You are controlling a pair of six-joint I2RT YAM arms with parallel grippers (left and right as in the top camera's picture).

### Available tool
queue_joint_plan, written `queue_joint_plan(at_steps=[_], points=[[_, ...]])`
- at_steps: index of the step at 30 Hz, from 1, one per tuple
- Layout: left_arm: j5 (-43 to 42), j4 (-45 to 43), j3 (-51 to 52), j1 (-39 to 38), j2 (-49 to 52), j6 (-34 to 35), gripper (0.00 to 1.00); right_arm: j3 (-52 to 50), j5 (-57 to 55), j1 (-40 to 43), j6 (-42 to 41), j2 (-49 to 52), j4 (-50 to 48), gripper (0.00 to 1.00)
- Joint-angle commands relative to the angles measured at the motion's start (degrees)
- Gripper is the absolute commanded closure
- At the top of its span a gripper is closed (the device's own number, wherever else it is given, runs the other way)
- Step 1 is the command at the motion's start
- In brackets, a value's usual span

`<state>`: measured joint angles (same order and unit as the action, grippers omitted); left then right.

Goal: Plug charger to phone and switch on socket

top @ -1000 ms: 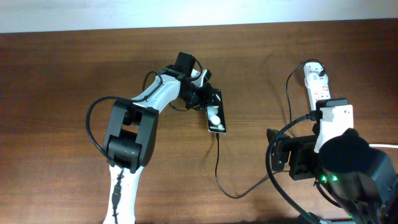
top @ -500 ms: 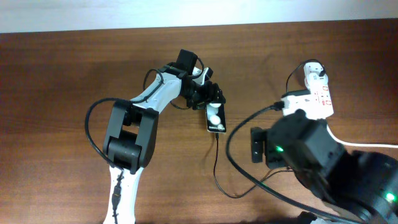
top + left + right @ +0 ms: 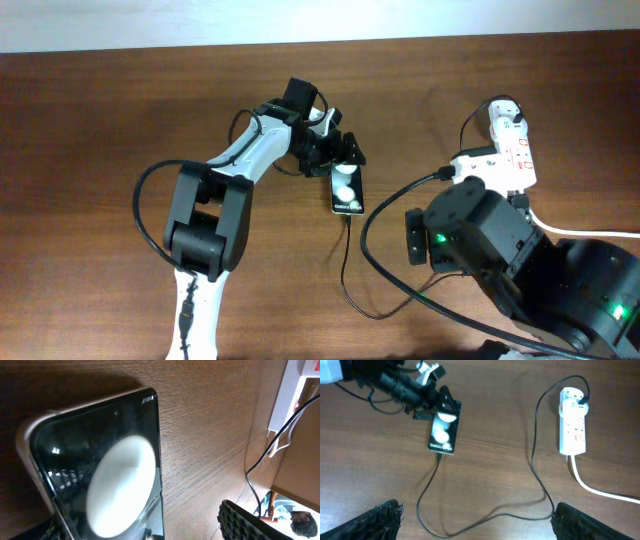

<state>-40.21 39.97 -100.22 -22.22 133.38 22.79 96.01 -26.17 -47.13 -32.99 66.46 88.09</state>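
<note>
Left hand [image 3: 338,158] is being seen opening at phone's top end; charger [image 3: 344,265] is being endangered by any sideways tug.

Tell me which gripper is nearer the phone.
Left. The left gripper sits at the phone's top end, while the right gripper hovers well away from it, above the cable's loop.

- table [image 3: 90,110]: dark brown wood grain, fills most of overhead frame
- pale strip [image 3: 320,20]: runs along top edge, past table's far edge
- left wrist view, right side: tan surface [image 3: 300,460]; blurry blue-and-dark shape in lower right corner, unidentifiable
</note>
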Motion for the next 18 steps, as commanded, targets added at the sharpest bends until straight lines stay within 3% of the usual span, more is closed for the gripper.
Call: queue_joint_plan(at_steps=[1,5,14,18], points=[[5.8,0.9,1.2,0.1,1.7,-0.6,0.01,0.7,-1.5,0.3,-0.3,0.4,1.3,0.01],[12.2,2.6,1.2,0.1,1.7,-0.6,0.01,0.7,-1.5,0.3,-0.3,0.3,1.6,0.01],[15.4,3.1,1.2,0.2,1.6,-0.6,0.01,0.7,-1.6,0.3,-4.2,-4.3,1.7,0.01],[25.3,6.9,0.2,1.9,-1.0,-0.6,0.01,0.7,-4.2,0.3,-4.1,-8.3,3.7,0.01]])
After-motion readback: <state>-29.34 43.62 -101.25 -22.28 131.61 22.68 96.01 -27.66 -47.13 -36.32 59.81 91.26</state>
